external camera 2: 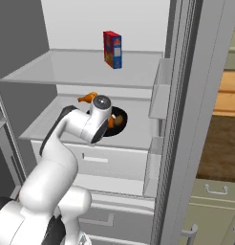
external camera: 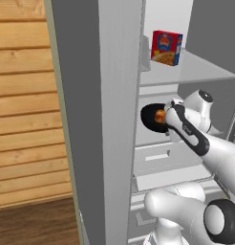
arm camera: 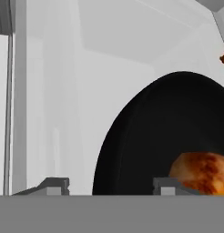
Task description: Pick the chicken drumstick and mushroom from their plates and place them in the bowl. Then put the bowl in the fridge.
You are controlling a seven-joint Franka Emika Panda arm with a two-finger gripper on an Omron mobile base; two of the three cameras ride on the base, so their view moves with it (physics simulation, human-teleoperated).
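From behind the arm on its left, the open fridge takes up most of the picture, with a wooden wall beside it. A red and yellow box stands on the upper shelf. Lower down, the black bowl sits on the middle shelf with something orange-brown inside, and the white arm's wrist reaches in just beside it, covering the bowl's near side. From behind on the right, the bowl lies flat on that shelf, well inside the fridge, so it looks set down where the task wants it. An orange-brown chicken drumstick lies on the shelf just behind the arm, outside the bowl, while other brown food rests within; I cannot tell whether the mushroom is among it. Looking along the hand, the gripper shows two grey fingertips standing apart, one either side of the bowl's rim, with nothing pinched between them, which reads as a hand letting go. A glossy brown piece of food sits in the bowl.
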